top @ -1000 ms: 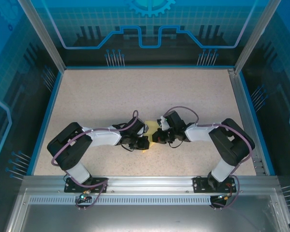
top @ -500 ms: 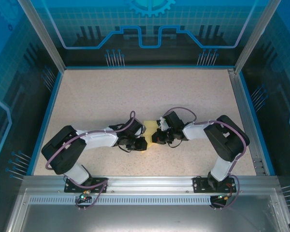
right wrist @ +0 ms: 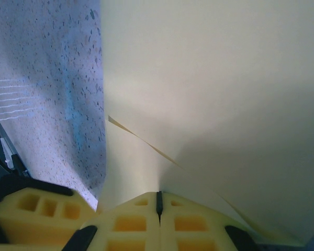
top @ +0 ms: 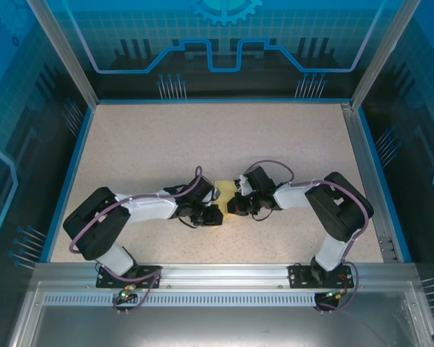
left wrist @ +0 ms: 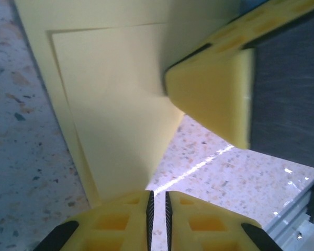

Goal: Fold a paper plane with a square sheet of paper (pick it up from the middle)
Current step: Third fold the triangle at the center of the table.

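My left gripper [left wrist: 157,205] sits low on the counter [top: 159,144] near the middle, its jaws set at a narrow slit right at the near tip of the paper [left wrist: 110,99]; whether that slit nips the sheet or has nothing in it I cannot tell; I judge it is there to work a crease, not to carry. The paper lies between the two arms, partly folded, one layer over another with a flap edge showing; its right side seems lifted off the counter. My right gripper [right wrist: 158,201] is closed tight on the paper, the sheet fanning out from the seam of its fingers; I read that as the anchor, keeping the fold steady so the left side can press or re-grip.
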Available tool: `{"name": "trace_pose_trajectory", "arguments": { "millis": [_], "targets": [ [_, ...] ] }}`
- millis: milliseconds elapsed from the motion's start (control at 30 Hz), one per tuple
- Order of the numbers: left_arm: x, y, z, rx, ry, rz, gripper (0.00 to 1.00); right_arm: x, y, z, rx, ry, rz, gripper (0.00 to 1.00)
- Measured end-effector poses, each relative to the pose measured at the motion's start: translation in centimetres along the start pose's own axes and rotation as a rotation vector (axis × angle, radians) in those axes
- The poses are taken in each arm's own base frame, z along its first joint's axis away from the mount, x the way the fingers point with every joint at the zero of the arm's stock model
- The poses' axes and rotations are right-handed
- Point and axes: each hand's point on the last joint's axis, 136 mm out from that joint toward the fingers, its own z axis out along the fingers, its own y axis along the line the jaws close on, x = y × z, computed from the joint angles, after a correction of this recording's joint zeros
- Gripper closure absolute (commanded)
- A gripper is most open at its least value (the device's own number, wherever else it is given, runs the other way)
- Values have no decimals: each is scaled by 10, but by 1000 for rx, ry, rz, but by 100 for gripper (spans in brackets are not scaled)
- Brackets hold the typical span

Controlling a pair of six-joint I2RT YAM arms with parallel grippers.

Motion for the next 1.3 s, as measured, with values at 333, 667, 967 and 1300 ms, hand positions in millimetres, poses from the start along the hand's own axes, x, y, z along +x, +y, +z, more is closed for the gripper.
{"name": "trace_pose_trajectory", "arguments": {
  "millis": [333, 667, 967, 1300],
  "targets": [
    [2, 3, 4, 7, 2, -22, 82, 0, 0, 0, 1, 0, 0, 100],
    [4, 8, 5, 31, -14, -72, 83, 0, -1, 0, 2, 1, 1, 100],
    [12, 18, -4, -14, -15, -92, 82, 0, 0, 1, -1, 7, 2, 100],
    [17, 18, -19, -23, -27, -91, 81, 0, 0, 1, -1, 8, 3, 100]
  ]
}}
